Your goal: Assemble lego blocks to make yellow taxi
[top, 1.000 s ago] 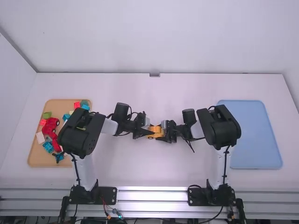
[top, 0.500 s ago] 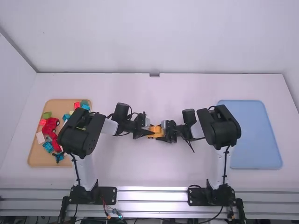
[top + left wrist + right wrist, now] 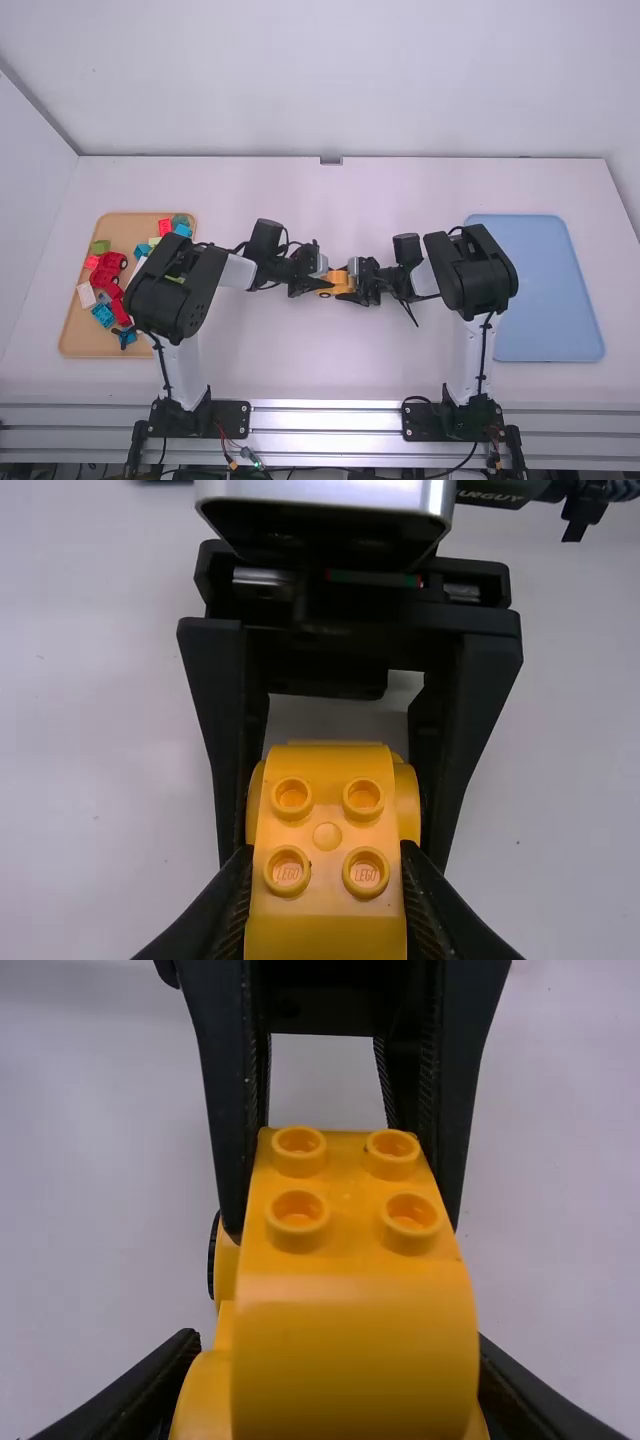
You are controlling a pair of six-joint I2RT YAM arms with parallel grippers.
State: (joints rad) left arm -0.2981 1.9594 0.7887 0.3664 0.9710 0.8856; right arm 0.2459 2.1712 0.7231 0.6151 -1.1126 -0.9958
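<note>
Inspecting the assembly, we find the yellow car (image 3: 337, 284) at mid-table, well apart from the blue tray (image 3: 550, 290) on the right. The left gripper (image 3: 325, 855) is clamped across its left part, flank to flank; the right gripper (image 3: 337, 1338) holds the right part likewise. We note a dark wheel (image 3: 213, 1260) low on the body. We judge the item light, rigid and sturdy, of smooth plastic; its rounded surfaces could slip under a skewed squeeze. We advise taking hold low on the flat sides, clear of the wheels, leaving the studs (image 3: 362, 798) free for downward pressing. Uneven pulling could part the joined bricks.
</note>
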